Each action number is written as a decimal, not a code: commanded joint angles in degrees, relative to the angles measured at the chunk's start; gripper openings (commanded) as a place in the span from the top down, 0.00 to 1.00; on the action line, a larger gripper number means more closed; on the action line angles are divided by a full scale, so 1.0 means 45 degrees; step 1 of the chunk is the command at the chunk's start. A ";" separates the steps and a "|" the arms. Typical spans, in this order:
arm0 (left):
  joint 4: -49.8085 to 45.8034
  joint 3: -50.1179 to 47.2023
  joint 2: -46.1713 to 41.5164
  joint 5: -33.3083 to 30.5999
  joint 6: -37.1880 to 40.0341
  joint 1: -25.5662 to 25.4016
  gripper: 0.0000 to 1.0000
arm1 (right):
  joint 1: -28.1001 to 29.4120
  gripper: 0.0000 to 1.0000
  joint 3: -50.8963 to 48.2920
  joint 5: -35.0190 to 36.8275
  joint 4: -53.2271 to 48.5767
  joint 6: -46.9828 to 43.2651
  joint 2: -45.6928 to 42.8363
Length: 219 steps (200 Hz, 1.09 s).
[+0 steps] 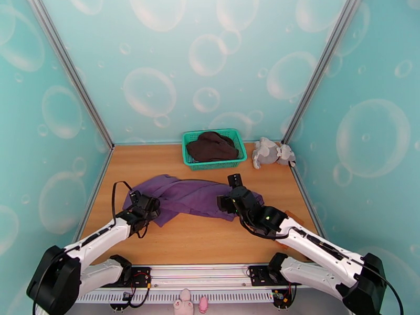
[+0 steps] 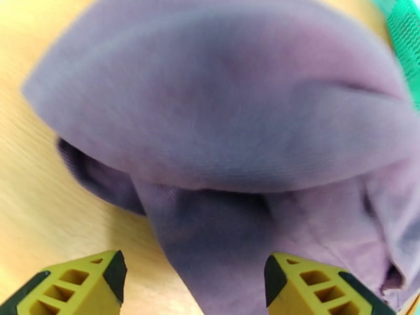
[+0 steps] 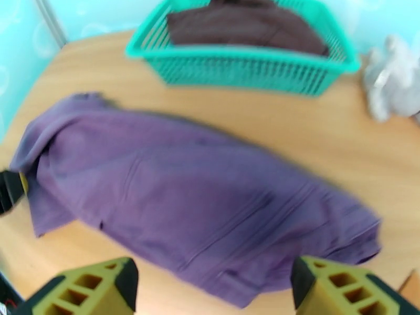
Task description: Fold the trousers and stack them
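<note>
Trousers (image 1: 184, 198) blurred in wrist views, right end covered by released right tool (image 3: 212, 282), left tool (image 2: 193, 276) also spread wide

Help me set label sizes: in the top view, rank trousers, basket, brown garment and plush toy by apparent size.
1. trousers
2. basket
3. brown garment and plush toy: too alike to rank.

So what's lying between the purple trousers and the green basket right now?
Nothing: a bare strip of wooden table separates the trousers from the green basket, clearest in the right wrist view, also in the top view.
</note>
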 commanded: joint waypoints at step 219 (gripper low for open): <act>0.2154 0.0258 0.0443 0.2200 0.1398 -0.1586 0.30 | -0.0323 1.00 -0.0677 -0.0033 0.1336 0.1103 0.1850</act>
